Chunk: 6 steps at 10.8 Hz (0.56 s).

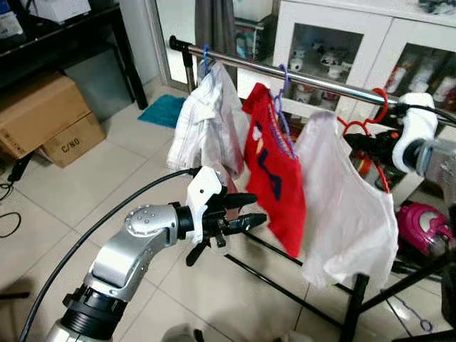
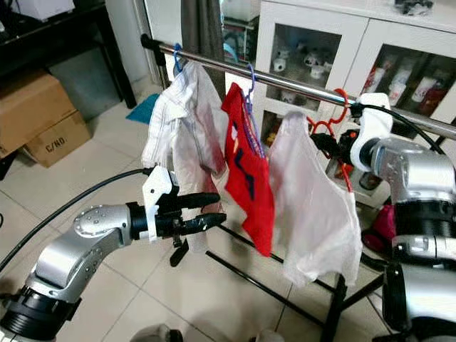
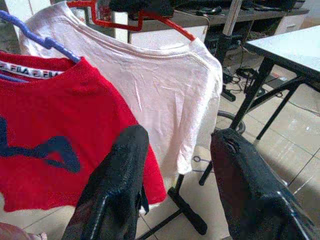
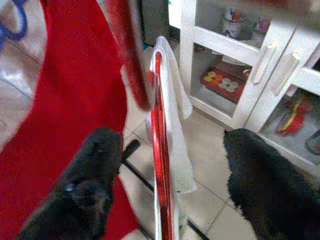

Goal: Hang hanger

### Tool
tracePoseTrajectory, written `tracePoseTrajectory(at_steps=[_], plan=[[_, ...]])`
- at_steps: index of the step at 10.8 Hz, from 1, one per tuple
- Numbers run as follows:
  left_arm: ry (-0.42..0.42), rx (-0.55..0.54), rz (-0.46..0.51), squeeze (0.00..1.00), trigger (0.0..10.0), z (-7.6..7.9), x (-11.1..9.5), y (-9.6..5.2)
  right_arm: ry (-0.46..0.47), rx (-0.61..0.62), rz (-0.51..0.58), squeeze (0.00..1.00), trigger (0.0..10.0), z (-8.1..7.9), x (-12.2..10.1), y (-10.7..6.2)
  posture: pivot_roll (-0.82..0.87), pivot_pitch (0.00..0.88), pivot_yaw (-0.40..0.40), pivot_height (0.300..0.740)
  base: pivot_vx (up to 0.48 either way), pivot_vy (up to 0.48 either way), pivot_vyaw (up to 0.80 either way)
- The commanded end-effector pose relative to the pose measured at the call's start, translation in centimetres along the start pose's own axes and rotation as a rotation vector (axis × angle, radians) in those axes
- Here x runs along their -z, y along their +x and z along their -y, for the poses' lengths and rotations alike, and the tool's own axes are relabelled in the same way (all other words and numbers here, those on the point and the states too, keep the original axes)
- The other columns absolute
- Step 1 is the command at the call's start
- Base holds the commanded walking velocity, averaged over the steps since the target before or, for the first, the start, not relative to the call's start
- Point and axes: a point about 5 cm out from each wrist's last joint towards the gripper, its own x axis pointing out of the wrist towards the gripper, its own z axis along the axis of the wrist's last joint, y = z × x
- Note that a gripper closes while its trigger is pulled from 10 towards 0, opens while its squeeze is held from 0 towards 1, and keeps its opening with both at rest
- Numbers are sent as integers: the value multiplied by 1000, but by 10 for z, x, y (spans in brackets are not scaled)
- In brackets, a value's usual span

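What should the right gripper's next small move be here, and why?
Probably draw the right gripper back from the red plastic hanger: its hook sits over the silver metal rail, the white shirt hangs free, and the fingers look spread.

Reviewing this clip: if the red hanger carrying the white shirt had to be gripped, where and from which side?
Probably at the bare neck of the red hanger, just under its hook and above the white shirt, coming from the robot's right, where the open right gripper sits; cloth covers the hanger's arms.
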Motion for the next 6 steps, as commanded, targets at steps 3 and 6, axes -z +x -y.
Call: tracePoseTrajectory(at_steps=[3, 6], plan=[[8, 8, -16, 0, 10000, -2, -2, -1, -18, -12, -60, 0, 0, 5, 4, 5, -86, 0, 49, 740, 0, 0, 0], [11, 12, -16, 0, 10000, -2, -2, -1, -75, -76, -74, 0, 0, 9, 0, -3, -92, 0, 50, 740, 0, 0, 0]])
